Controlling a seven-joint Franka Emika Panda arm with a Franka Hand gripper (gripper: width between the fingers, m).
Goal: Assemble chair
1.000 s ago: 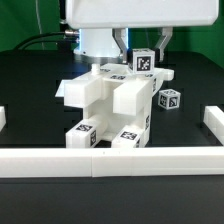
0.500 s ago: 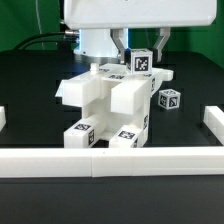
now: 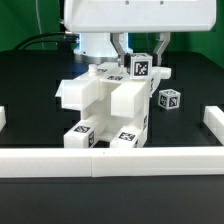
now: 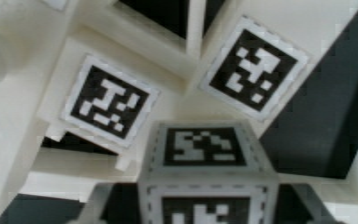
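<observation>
The part-built white chair (image 3: 108,108) stands near the front rail, with tags on its blocks. My gripper (image 3: 141,58) hangs from above at the chair's far right top. It is shut on a small white tagged block (image 3: 141,67), held just above the chair's upper right part. In the wrist view the held block (image 4: 202,165) fills the lower middle between dark fingers (image 4: 87,205), with tagged chair panels (image 4: 108,98) close behind it. A loose tagged white block (image 3: 169,99) lies on the table at the exterior view's right.
A long white border rail (image 3: 110,160) runs along the front. Short white rail ends stand at the exterior view's left (image 3: 3,117) and right (image 3: 212,117). The table top is black. The white robot body (image 3: 130,15) fills the top.
The gripper and its held block have moved slightly down and toward the exterior view's left, closer to the chair's top. The chair has shifted slightly left and the loose block has not moved.
</observation>
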